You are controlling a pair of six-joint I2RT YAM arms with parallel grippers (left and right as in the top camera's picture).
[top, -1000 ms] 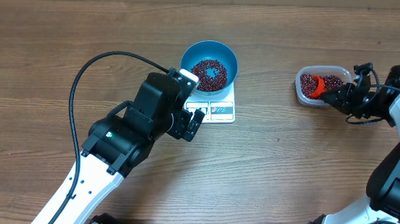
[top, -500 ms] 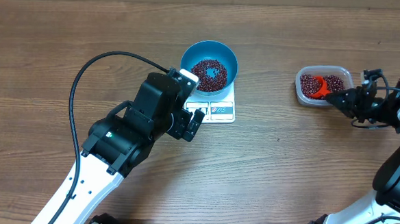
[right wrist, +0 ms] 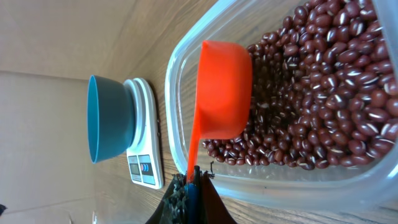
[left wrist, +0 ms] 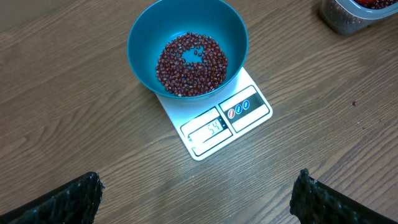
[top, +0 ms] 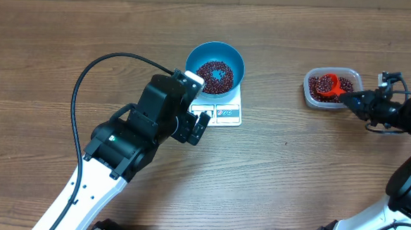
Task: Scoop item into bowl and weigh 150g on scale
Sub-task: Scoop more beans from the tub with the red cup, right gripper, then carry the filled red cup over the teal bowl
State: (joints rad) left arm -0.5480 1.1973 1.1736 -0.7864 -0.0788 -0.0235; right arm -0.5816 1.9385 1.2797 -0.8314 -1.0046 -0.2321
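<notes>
- Jaws of the right gripper (right wrist: 189, 198) pinch the orange scoop (right wrist: 224, 87) by its handle, cup among the beans (right wrist: 323, 93) in the clear tub (right wrist: 176, 124) near the tabletop's right edge, apparently to load.
- Left gripper (left wrist: 199, 208) hangs wide and empty above the scale (left wrist: 249, 111), which carries the part-filled blue bowl (left wrist: 142, 50), probably to watch the display.

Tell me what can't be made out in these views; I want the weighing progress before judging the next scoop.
- The scale reading: in the left wrist view the digits are too faint and small to trust, and overhead they are tinier still.
- The orange scoop contents: the right wrist view shows only its outer side.
- The tub of beans: the right wrist frame edge cuts off its far end.
</notes>
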